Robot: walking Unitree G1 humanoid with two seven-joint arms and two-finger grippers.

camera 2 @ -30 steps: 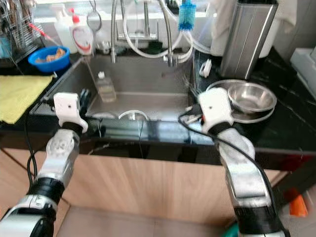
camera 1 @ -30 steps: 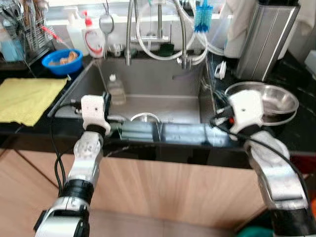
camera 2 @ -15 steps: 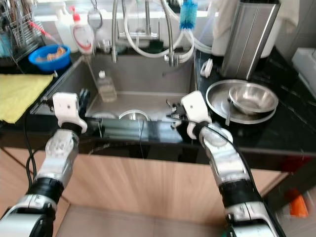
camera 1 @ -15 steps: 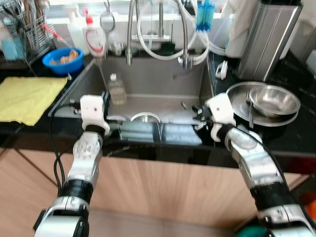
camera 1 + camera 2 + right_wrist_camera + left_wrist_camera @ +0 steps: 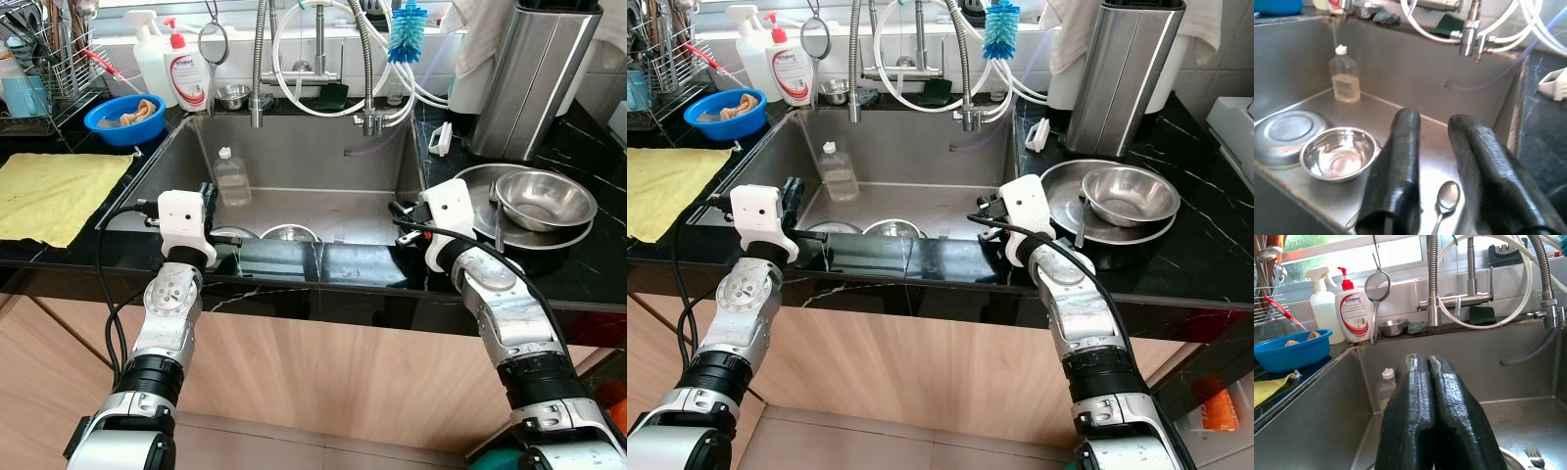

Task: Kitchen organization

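My left gripper (image 5: 1426, 360) hangs over the sink's (image 5: 294, 157) front left edge, fingers pressed shut on nothing. My right gripper (image 5: 1434, 120) is open and empty over the sink's front right corner. Below it in the sink lie a small steel bowl (image 5: 1338, 152), an upside-down steel bowl (image 5: 1283, 137) and a spoon (image 5: 1446, 198). A clear bottle (image 5: 1345, 74) with yellowish liquid stands at the sink's back left. On the right counter a steel bowl (image 5: 544, 199) sits in a wide steel plate (image 5: 468, 181), with a utensil (image 5: 499, 220) lying across it.
A tall steel canister (image 5: 529, 78) stands behind the plate. A yellow cloth (image 5: 49, 196), a blue bowl (image 5: 124, 116), soap bottles (image 5: 186, 64) and a cutlery rack (image 5: 39, 49) are on the left counter. Taps and hoses (image 5: 313, 59) hang over the sink's back. A fork (image 5: 1533, 450) lies in the sink.
My right gripper has moved left from over the counter plate to the sink's front right corner. The steel bowl and utensil on that plate are now uncovered. The left arm has stayed put.
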